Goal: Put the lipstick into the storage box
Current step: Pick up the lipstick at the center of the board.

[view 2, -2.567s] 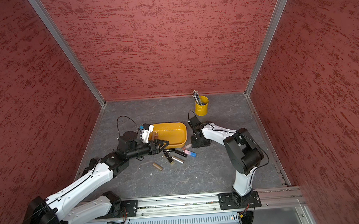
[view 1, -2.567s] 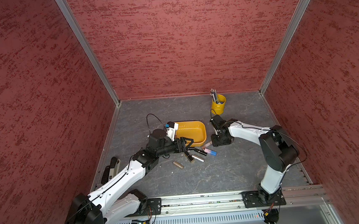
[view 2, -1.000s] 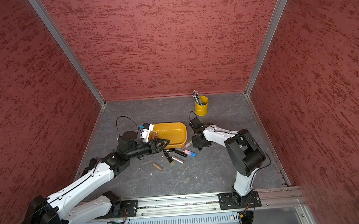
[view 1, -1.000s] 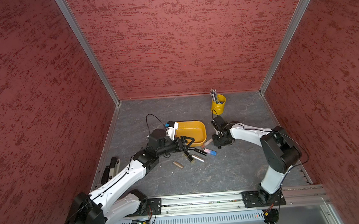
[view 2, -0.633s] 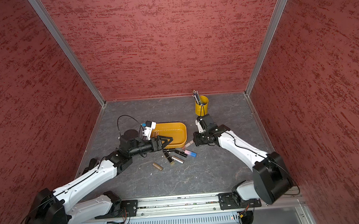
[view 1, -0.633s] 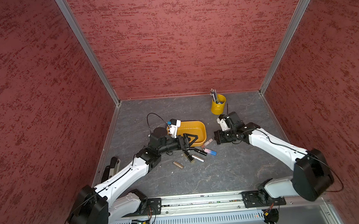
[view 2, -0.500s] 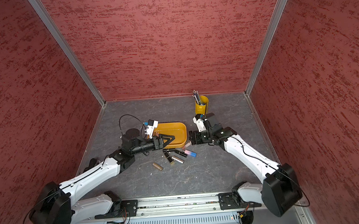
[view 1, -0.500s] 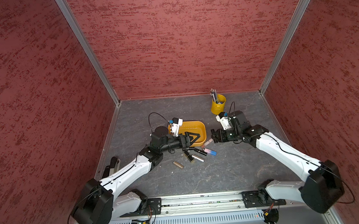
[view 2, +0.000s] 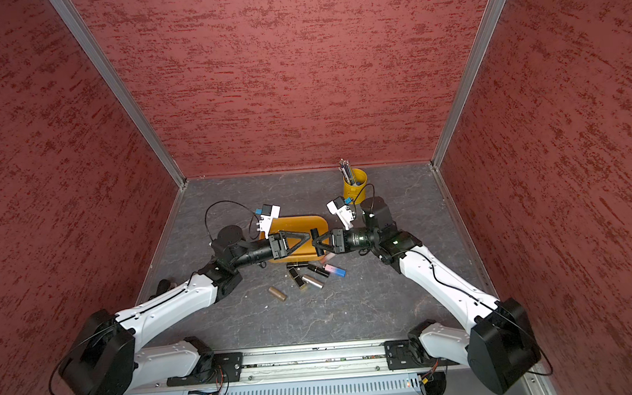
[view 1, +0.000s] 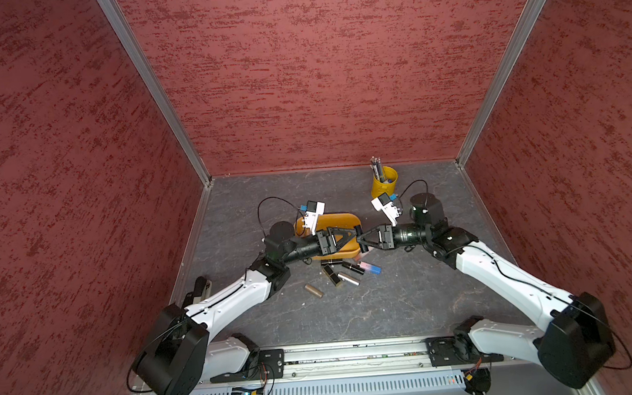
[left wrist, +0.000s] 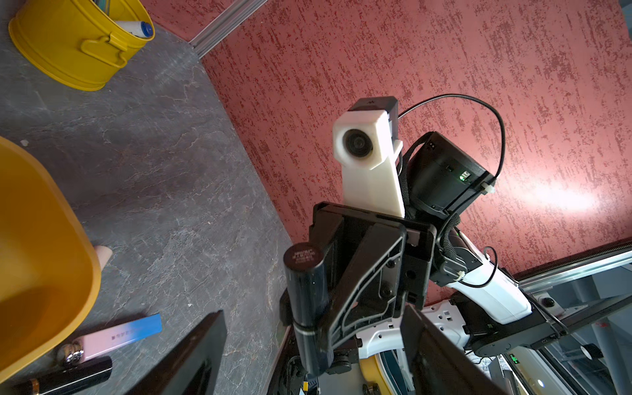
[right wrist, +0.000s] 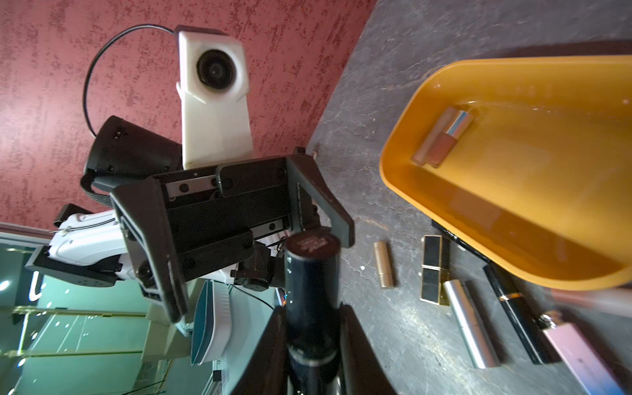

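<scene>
Right gripper: fingers clamped on a dark lipstick, held level above the right end of the storage box. Left gripper faces it, fingers wide apart, just beside the lipstick. Loose tubes lie on the worktop near the box. A pink tube lies inside.
</scene>
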{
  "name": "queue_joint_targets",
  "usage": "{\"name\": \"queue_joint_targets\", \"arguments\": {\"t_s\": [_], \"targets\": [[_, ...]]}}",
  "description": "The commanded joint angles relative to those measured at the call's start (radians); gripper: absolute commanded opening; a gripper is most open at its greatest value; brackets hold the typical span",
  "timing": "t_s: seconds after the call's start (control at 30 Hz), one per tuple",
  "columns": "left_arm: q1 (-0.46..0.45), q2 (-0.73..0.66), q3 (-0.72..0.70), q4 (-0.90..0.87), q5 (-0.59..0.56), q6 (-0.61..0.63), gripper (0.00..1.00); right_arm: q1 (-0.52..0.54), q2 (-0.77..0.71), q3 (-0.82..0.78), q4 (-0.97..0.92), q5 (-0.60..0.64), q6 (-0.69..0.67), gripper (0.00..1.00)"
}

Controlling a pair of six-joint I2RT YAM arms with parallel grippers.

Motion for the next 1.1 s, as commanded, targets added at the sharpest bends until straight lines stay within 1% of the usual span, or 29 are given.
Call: {"name": "queue_joint_targets", "arguments": {"t_s": [0.0,0.17,0.47,0.63,0.73,0.93,1.0,1.07], "targets": [[-0.003,-0.012,0.026,0.026,0.021,0.001,0.84,0.011,-0.005,-0.005,0.122,-0.077,0.059,0.21],[-0.006,0.007,0.043,0.030,0.023,-0.004,0.80,0.035,0.004,-0.012,0.141,-0.086,0.067,0.21],[-0.015,0.015,0.056,0.019,0.022,-0.002,0.68,0.054,0.015,-0.016,0.150,-0.070,0.068,0.21],[-0.015,0.010,0.053,0.009,0.021,0.002,0.56,0.059,0.017,-0.015,0.152,-0.067,0.068,0.21],[-0.015,0.009,0.054,0.007,0.020,0.003,0.53,0.060,0.017,-0.017,0.152,-0.068,0.069,0.21],[-0.015,0.012,0.055,0.007,0.020,0.001,0.40,0.061,0.016,-0.018,0.148,-0.065,0.064,0.21],[-0.015,0.013,0.054,0.005,0.021,0.000,0.34,0.062,0.018,-0.018,0.148,-0.065,0.063,0.21],[-0.013,0.012,0.054,0.003,0.021,0.000,0.29,0.065,0.018,-0.018,0.148,-0.065,0.062,0.21]]}}
